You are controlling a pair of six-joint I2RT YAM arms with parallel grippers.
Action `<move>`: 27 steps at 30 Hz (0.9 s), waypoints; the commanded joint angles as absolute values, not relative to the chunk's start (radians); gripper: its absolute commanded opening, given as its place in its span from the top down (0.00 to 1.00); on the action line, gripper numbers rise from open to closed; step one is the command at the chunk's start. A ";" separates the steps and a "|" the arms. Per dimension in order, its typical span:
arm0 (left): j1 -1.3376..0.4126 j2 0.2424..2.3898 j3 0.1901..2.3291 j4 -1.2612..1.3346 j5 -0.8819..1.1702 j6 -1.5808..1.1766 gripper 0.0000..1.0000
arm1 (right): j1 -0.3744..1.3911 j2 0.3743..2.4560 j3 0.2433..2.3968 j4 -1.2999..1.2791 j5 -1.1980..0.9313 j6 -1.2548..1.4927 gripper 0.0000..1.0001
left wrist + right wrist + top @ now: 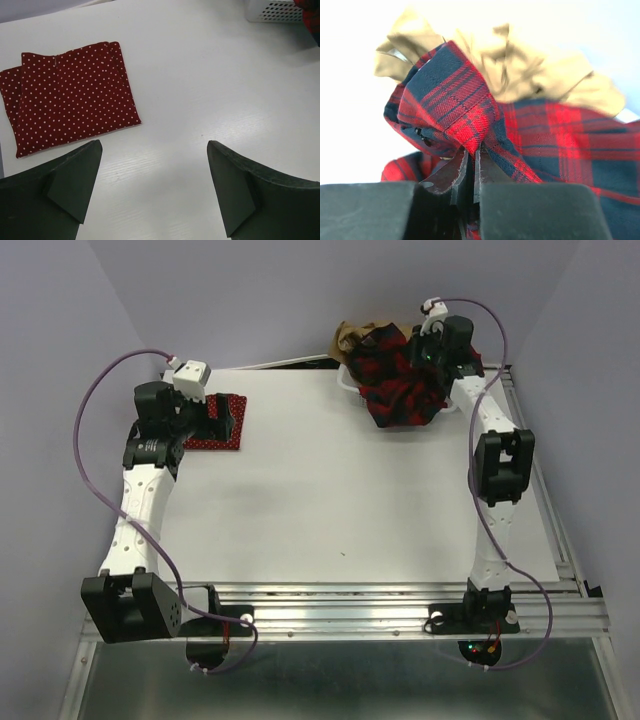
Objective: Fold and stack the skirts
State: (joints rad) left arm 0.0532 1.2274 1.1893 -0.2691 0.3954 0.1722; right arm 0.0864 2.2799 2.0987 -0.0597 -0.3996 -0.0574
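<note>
The red dotted skirt (70, 97) lies folded flat on the table at the far left (222, 425). My left gripper (155, 175) hovers just right of it, open, with bare table between its fingers. The red-and-black plaid skirt (400, 380) is bunched at the far right, spilling over the table. My right gripper (474, 150) is shut on a fold of the plaid skirt (465, 115). The tan-brown skirt (530, 70) lies crumpled behind the plaid one, also seen in the top view (352, 337).
A white mesh basket (275, 10) stands at the far right under the bunched skirts, only its corner showing. The white table (330, 500) has a metal rail along its near edge (400, 610).
</note>
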 commanded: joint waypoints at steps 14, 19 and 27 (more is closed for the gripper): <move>0.049 1.270 1.302 -0.267 0.489 0.184 0.02 | 0.089 1.784 2.168 0.110 -0.483 0.182 0.99; 0.049 1.266 1.330 -0.348 0.581 0.268 0.08 | 0.089 1.612 2.008 0.066 -0.532 0.345 0.99; 0.045 1.235 1.296 -0.451 0.681 0.366 0.12 | 0.184 1.373 1.373 0.018 -0.531 0.561 0.99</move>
